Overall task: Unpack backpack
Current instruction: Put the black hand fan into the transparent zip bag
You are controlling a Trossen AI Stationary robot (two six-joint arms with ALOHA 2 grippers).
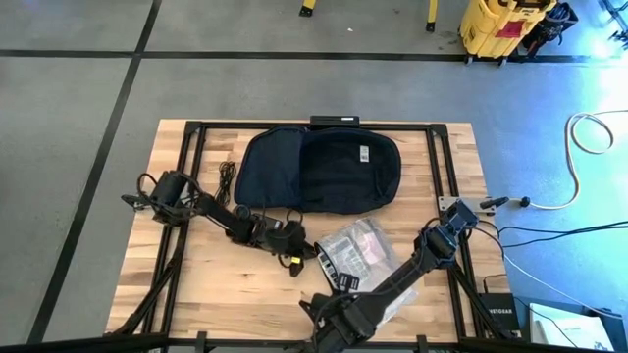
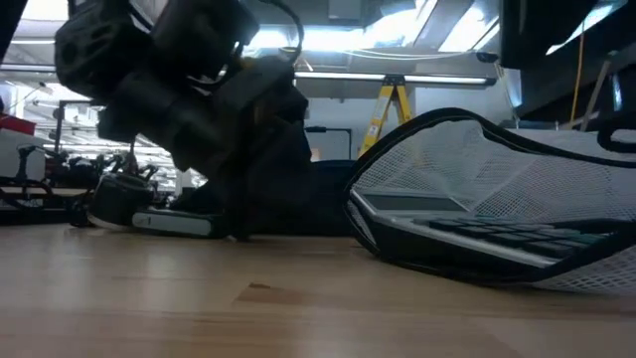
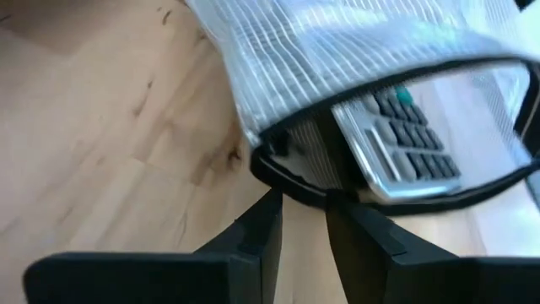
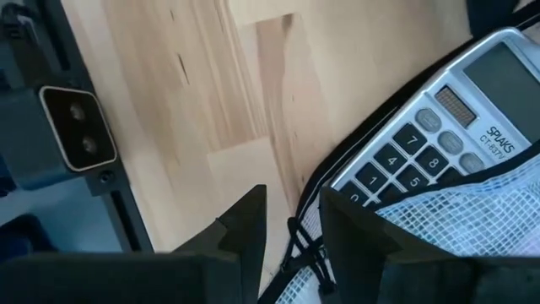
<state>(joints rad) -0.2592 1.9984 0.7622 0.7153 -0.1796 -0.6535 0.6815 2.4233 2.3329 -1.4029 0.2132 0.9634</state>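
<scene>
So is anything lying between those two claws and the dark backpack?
Yes. The mesh pouch holding a calculator lies between the right gripper and the backpack. The left gripper sits at the pouch's edge, close in front of the backpack.

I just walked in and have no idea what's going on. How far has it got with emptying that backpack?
One thing looks out already: a mesh pouch holding a calculator lies on the table, in front of the backpack. Both claws are at it now: the left claw is at its dark edge, and the right claw is at its other edge. The backpack is open; whatever else is inside can't be seen.
</scene>
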